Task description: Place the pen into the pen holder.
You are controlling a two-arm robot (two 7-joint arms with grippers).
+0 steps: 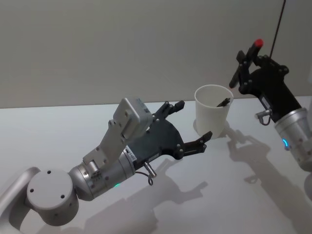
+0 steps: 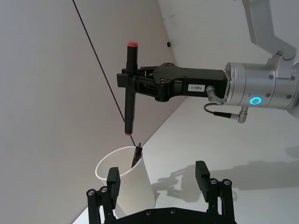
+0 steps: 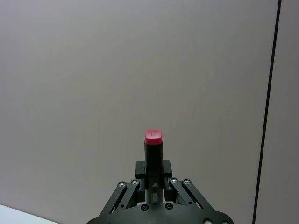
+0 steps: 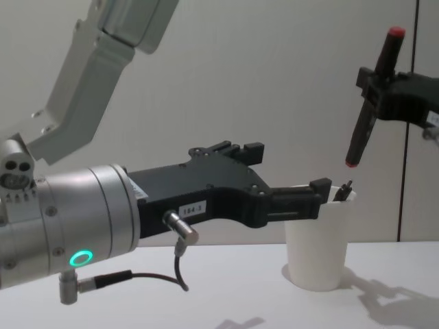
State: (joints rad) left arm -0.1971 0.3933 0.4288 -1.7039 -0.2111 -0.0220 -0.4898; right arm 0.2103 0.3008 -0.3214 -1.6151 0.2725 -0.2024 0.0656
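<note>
The pen [image 1: 247,59] is black with a red end at top and bottom. It hangs nearly upright, with my right gripper [image 1: 245,66] shut on its middle. In the left wrist view the pen [image 2: 130,88] has its lower tip a short way above the rim of the pen holder [image 2: 133,184], a white paper cup [image 1: 213,114] standing on the table. My left gripper [image 1: 192,122] is open, at about the height of the cup's rim, its fingertips just short of the cup's left side. In the chest view the pen [image 4: 370,110] is above and slightly right of the cup [image 4: 317,250].
A small dark object [image 1: 224,102] leans on the inside of the cup's rim. A thin black cable [image 2: 103,70] runs down the wall behind. The white table [image 1: 146,209] stretches in front and to the right of the cup.
</note>
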